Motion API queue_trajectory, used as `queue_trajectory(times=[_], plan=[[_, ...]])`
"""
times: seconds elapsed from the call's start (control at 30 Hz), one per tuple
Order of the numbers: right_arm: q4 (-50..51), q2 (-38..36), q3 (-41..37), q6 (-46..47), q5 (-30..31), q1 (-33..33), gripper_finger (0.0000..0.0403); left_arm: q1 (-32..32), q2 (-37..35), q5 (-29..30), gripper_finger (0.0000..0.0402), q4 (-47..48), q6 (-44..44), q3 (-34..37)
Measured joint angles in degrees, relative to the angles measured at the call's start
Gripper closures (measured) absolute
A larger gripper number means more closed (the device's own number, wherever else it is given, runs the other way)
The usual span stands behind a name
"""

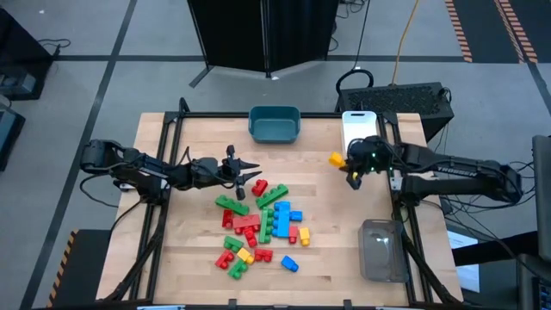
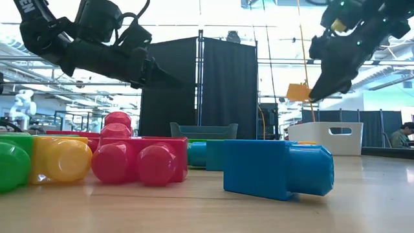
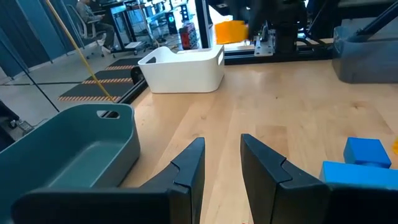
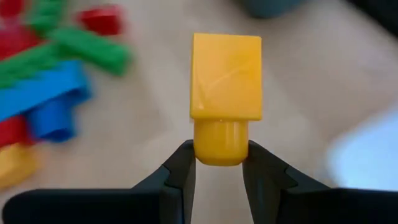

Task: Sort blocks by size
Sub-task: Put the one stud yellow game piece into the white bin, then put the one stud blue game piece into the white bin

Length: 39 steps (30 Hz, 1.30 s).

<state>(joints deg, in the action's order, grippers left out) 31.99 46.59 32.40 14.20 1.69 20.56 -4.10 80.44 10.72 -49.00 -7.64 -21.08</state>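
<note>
Pale wood desk with visible grain. Loose blocks in red, green, blue and yellow, heaped mid-desk. One short yellow block, plain and glossy, pinched by the dark right end effector. Dark left end effector too. Teal bin at the far edge, white bin beside it, clear bin nearer. Black curtain behind.

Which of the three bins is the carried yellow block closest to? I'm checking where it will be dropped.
The white bin. The right tool holds the yellow block just beside it; the teal bin and clear bin lie farther off.
</note>
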Motion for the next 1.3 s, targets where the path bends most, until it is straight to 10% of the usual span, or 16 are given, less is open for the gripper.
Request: queue_trajectory(times=[0.6, 1.3], plan=[[4.13, 2.6, 0.02, 1.66, 8.61, 23.89, 0.0309, 0.0, 0.0, -0.02, 0.0315, 0.21, 1.2, 0.0], [2.28, 6.46, 0.02, -1.22, 2.95, 25.77, 0.0212, 0.0, 0.0, -0.02, 0.0315, 0.65, 1.33, 0.0]])
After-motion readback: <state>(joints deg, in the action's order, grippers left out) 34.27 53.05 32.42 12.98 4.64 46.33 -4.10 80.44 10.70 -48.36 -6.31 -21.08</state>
